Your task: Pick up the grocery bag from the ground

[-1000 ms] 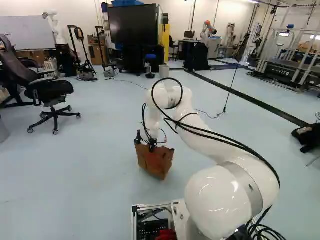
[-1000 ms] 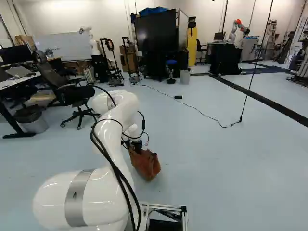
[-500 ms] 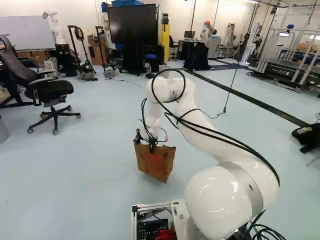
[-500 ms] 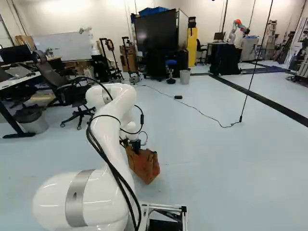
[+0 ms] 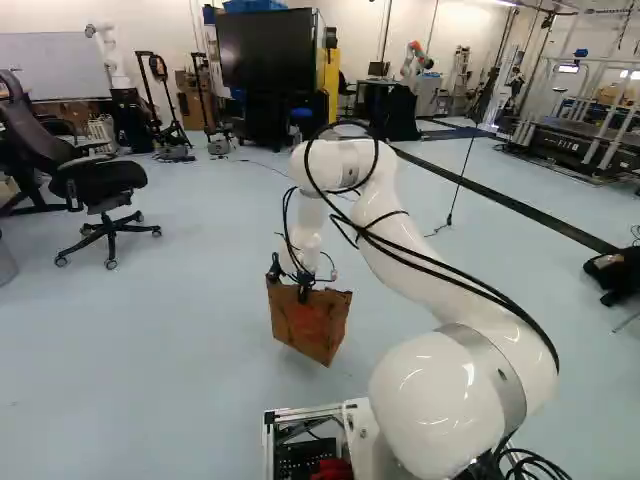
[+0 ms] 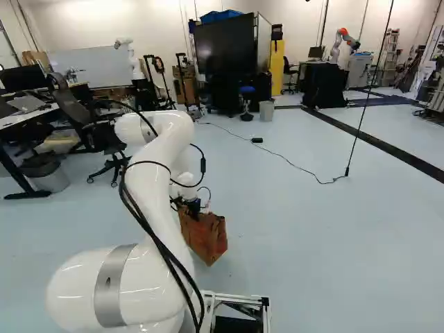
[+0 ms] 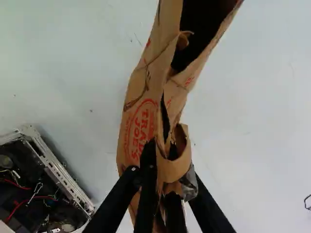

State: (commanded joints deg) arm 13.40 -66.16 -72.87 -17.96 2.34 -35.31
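While I had the arm (image 5: 420, 260) reaching ahead and down, my gripper (image 5: 305, 288) was closed on the bag (image 5: 308, 328), pinching its upper edge between both fingers. The bag slanted beneath it, its mouth gaping ahead of the gripper; from my end I couldn't tell whether its lowest corner touched the floor (image 5: 180, 350). A chair (image 5: 100, 180) stood well apart.

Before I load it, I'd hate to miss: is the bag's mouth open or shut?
Partly open: the wrist view shows a dark gap in the grocery bag ahead of the gripper, which pinches its rim together.
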